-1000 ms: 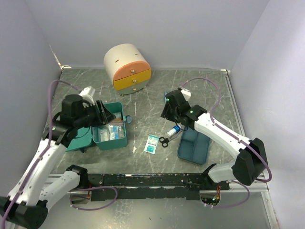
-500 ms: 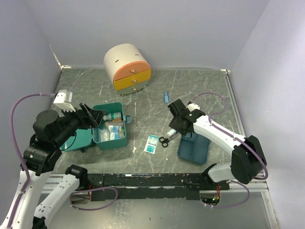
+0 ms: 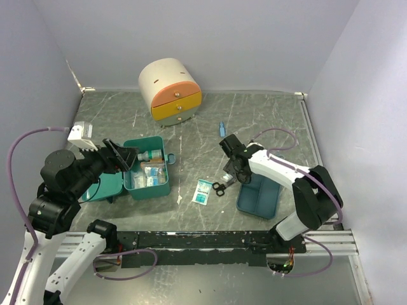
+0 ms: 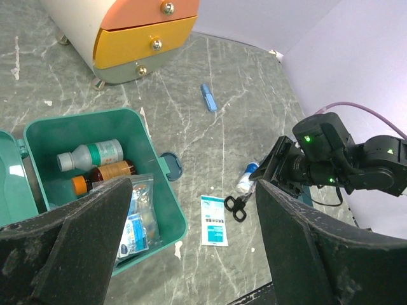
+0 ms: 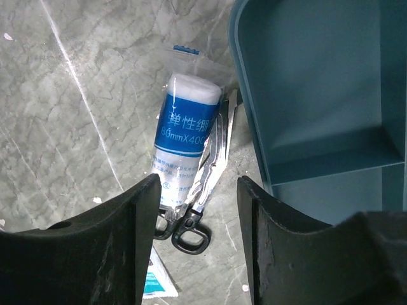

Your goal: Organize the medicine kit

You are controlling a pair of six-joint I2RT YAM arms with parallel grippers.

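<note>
The teal medicine kit [image 3: 162, 188] stands open at the left with its lid [image 3: 105, 186] folded back. In the left wrist view the kit [image 4: 162, 210] holds a white bottle [image 4: 89, 154], an amber bottle [image 4: 107, 174] and a bag of blue packets [image 4: 137, 219]. My left gripper [image 3: 121, 157] is open and empty, raised over the kit's left side [image 4: 194, 184]. My right gripper [image 3: 230, 170] is open, low over a blue-labelled bandage roll [image 5: 184, 136] and black-handled scissors [image 5: 205, 184], its fingers either side of them [image 5: 198, 181]. A white-and-teal sachet [image 3: 203, 190] lies left of the scissors.
A dark-blue divided tray [image 3: 259, 197] lies just right of the bandage roll [image 5: 318, 95]. A cream cabinet with orange and yellow drawers [image 3: 170, 91] stands at the back. A small blue tube [image 3: 222, 129] lies behind my right gripper. Walls enclose the table on three sides.
My left arm has drawn back to the left and up from the kit. My right gripper has come down and nearer, over the bandage roll and scissors, uncovering the blue tube.
</note>
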